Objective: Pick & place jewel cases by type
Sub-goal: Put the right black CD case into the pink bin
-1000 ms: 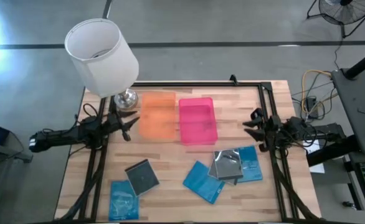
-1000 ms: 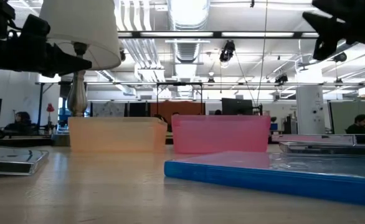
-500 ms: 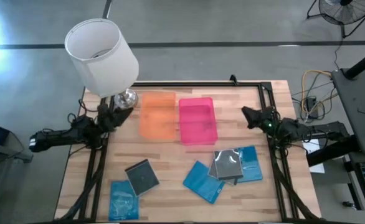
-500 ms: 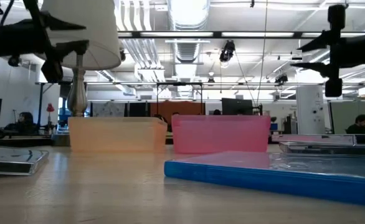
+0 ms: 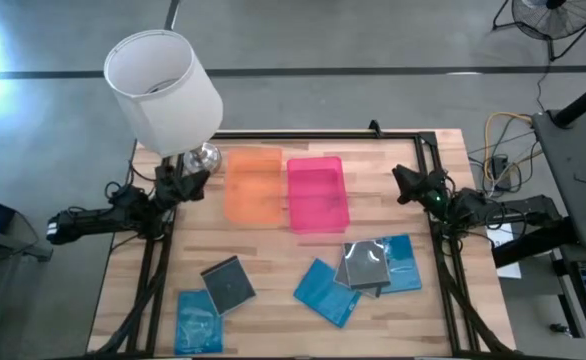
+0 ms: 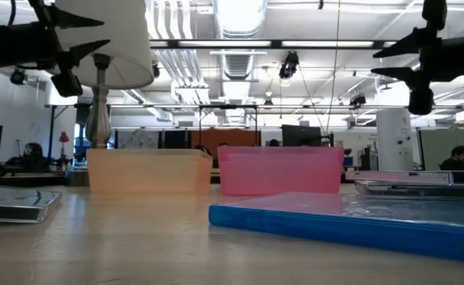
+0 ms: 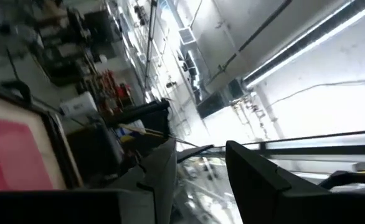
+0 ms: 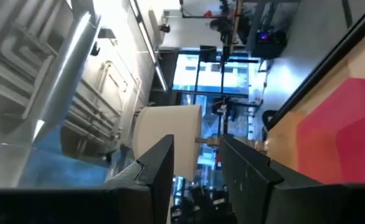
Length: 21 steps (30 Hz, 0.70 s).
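Grippers: left point(image 6: 89, 33) slightly open, empty | right point(image 6: 389, 62) slightly open, empty

Bright overhead strip lights, window glare, wrist views blurred

My dark left gripper point(image 5: 195, 182) and dark right gripper point(image 5: 401, 183) hang high at opposite table edges, fingers slightly parted, both holding nothing.

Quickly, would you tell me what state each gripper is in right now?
Left gripper: open, holding nothing, raised by the lamp.
Right gripper: open, holding nothing, raised at the table's right edge.
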{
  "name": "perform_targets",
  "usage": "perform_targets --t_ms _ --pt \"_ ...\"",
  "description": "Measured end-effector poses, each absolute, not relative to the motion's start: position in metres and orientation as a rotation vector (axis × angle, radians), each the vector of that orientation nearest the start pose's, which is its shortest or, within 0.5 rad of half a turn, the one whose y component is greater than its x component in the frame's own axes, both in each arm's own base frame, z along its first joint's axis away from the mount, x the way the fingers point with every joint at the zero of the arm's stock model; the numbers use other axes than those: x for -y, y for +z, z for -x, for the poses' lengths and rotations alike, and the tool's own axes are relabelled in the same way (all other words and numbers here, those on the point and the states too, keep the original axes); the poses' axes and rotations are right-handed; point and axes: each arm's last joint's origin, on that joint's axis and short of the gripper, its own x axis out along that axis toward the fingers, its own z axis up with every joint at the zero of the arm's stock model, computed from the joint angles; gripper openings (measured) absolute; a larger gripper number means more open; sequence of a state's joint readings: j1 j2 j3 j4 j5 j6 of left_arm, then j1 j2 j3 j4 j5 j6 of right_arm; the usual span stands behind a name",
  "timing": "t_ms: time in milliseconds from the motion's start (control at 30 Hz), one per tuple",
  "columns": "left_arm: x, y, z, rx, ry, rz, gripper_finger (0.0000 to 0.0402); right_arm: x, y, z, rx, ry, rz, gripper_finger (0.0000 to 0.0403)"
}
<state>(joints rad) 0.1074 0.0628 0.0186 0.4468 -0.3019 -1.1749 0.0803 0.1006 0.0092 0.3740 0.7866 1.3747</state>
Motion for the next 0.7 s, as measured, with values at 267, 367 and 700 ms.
perform_targets --t_ms 267,367,700 --pt "-0.018 0.256 -0.092 0.616 0.092 1.171 0.0120 0.004 0.192 -0.100 0.432 -0.179 -1.352 0.0123" --pt "-0.019 0.283 -0.107 0.527 0.159 1.124 0.0118 0.000 0.192 -0.105 0.169 -0.227 -1.376 0.0123" --pt "0.011 0.292 -0.227 -0.122 0.210 1.154 0.0117 -0.013 0.227 -0.087 -0.820 -0.534 -1.249 0.0123"
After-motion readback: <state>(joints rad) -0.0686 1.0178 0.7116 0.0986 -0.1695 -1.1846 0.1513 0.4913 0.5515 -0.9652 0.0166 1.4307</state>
